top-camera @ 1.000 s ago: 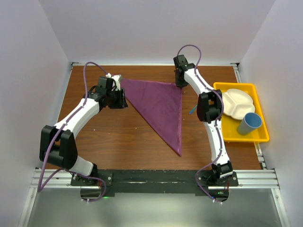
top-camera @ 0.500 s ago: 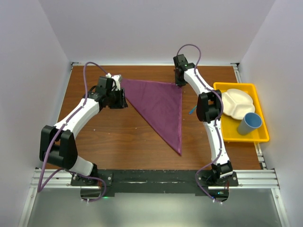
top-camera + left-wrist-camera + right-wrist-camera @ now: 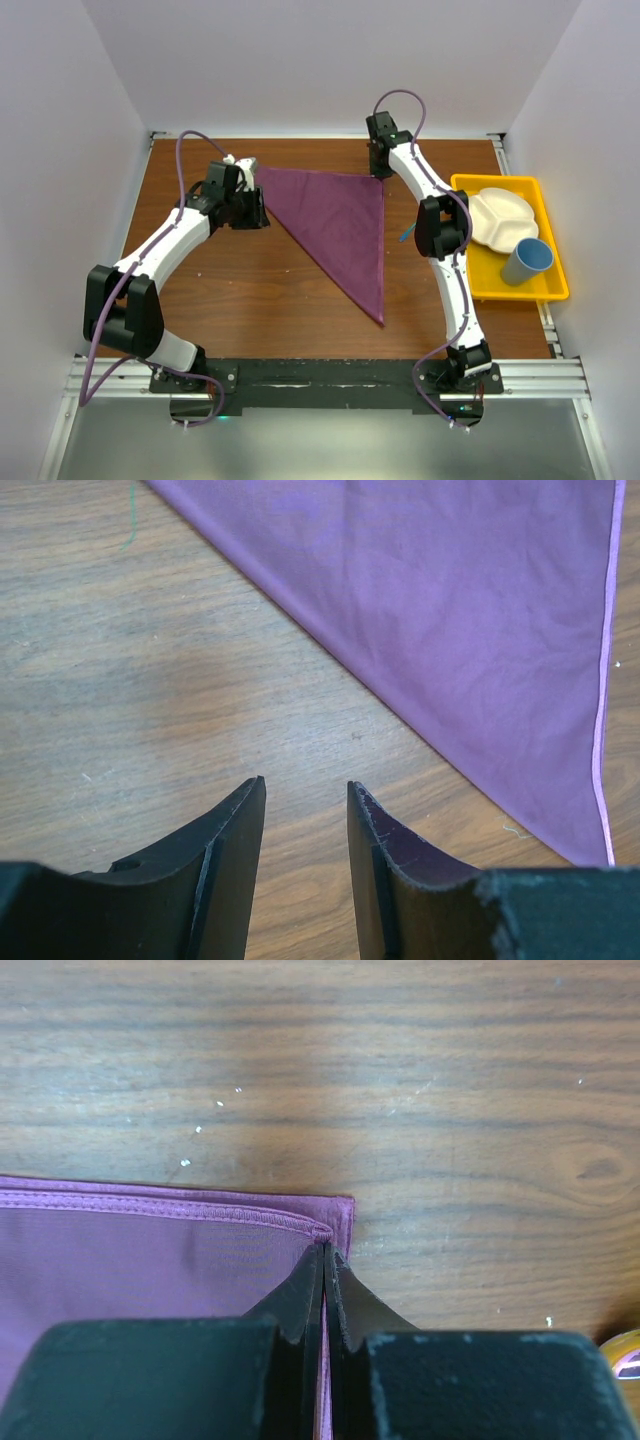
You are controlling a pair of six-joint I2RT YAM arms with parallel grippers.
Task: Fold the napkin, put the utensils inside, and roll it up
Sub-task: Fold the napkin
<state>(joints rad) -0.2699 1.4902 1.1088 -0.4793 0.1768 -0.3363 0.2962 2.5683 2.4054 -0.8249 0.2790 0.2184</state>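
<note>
R hand (image 3: 323, 1248) newly tight on napkin (image 3: 150, 1255)

The right gripper (image 3: 323, 1250) has closed its jaws onto the far right corner of the napkin (image 3: 150, 1260).

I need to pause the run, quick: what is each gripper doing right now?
Left gripper: open, holding nothing, just beside the napkin.
Right gripper: closed, pinching a corner of the napkin.

The napkin's (image 3: 150, 1260) corner lay hidden between the right gripper's (image 3: 324, 1252) closed fingers, its cloth cut off left of them, and the utensils (image 3: 404, 236), to the near right of that gripper, were too small to count.
</note>
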